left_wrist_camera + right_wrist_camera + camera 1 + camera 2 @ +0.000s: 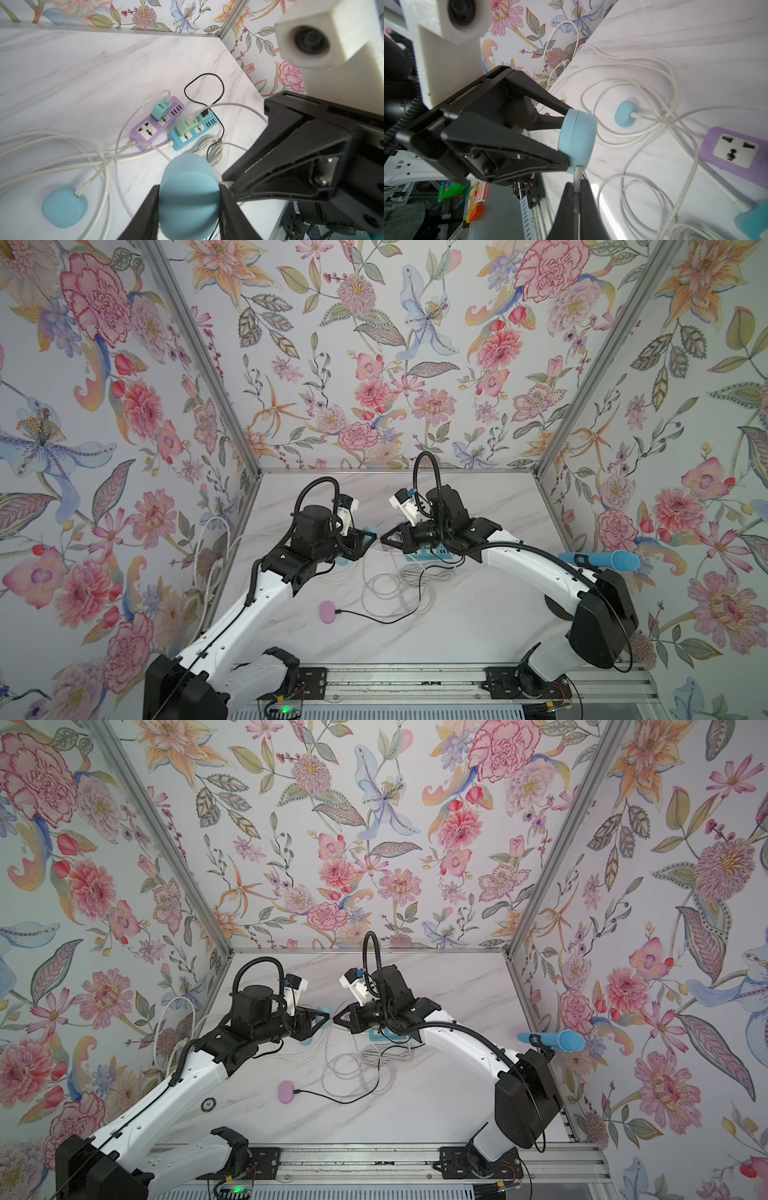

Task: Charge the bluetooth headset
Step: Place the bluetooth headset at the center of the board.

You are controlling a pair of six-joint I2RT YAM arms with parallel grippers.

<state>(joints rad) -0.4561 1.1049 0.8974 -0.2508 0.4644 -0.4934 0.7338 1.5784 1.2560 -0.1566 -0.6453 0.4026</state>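
Blue headset case [578, 135]: clamped by left gripper [568, 138]; long axis 12–6 o'clock in both top views, port toward 3; right gripper [577, 184] pinches white plug [577, 173].

**Legible Markings: None Confirmed**

No text, brand, number or sign can be read in any view. Four marks were noted, all illegible.

1. The purple power strip [145, 133] carries a line of fine print beside its USB ports [176, 109] in the left wrist view. It is too small to resolve.
2. The white link of the left arm [158, 1094] bears a round emblem [208, 1104] in a top view, with no detail visible.
3. A dark sack [402, 220] in the right wrist view shows pale lettering, blurred and cut by the frame edge.
4. A red patterned box [481, 192] near it has print that cannot be made out.
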